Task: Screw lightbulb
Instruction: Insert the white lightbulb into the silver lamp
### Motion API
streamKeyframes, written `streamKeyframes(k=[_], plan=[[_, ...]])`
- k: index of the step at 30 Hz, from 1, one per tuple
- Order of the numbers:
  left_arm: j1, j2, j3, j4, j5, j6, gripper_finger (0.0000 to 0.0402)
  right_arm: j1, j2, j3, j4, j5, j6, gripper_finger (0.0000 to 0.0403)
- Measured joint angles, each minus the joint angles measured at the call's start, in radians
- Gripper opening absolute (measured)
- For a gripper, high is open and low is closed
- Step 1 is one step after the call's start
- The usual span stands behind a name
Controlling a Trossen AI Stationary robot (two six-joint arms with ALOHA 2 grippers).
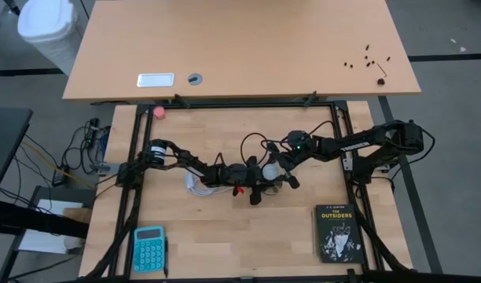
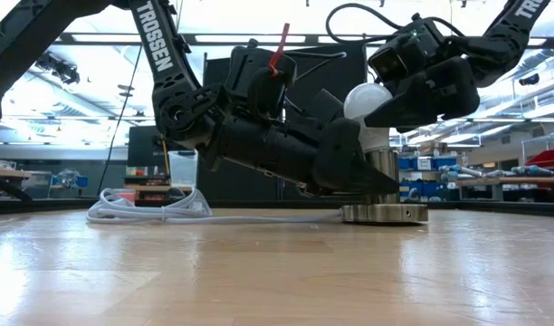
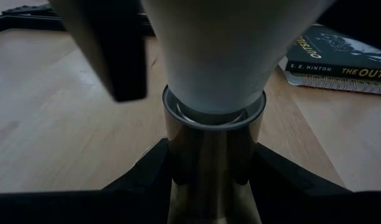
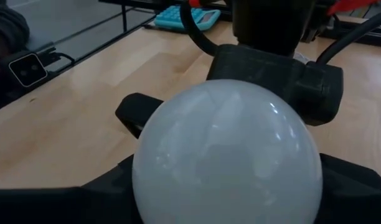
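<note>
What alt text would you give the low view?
A white lightbulb stands upright in a metal socket on a wooden table. The right gripper cups the bulb's globe from the side, and the left gripper is shut on the socket. A white cord trails behind.

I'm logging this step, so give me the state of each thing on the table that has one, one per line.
lightbulb: upright, base seated in the socket, right fingers either side of its globe.
socket: standing on the table, clamped by the left gripper.
left gripper: shut on the socket.
right gripper: around the globe, grip unclear.
book: closed, flat.
calculator: lying flat, untouched.
</note>
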Motion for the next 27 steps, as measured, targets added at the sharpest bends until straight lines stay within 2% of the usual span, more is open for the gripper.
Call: streamKeyframes(k=[27], plan=[[0.000,0.000,0.000,0.000,0.000,0.002,0.0171,0.000,0.000,0.000,-0.007,0.013,0.057,0.0249]])
